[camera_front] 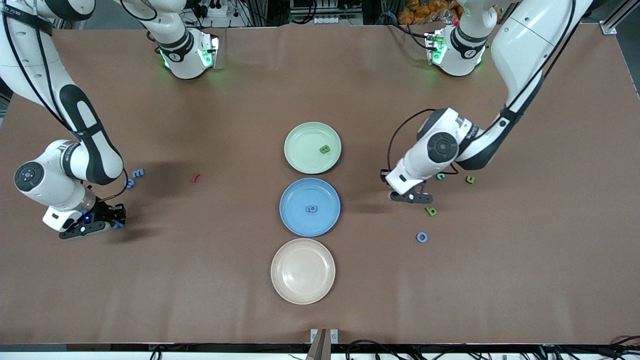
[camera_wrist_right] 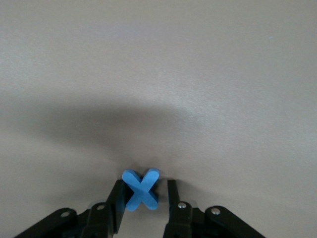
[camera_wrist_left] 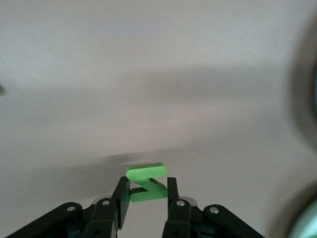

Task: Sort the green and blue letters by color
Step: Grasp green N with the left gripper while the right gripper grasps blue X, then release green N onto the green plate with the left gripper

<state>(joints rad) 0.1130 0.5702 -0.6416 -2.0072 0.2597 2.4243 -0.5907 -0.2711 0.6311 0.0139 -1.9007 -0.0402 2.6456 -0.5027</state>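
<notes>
Now left end effector (camera_wrist_left: 144, 198) clamps chunky green Z (camera_wrist_left: 145, 182); right end effector (camera_wrist_right: 143, 201) straddles blue X (camera_wrist_right: 141, 190), grip unclear.

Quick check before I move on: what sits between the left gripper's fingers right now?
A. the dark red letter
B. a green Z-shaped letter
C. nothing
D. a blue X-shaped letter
B: the left wrist view shows the left gripper closed on a green Z-shaped letter; the blue X-shaped letter is between the right gripper's fingers instead.
</notes>
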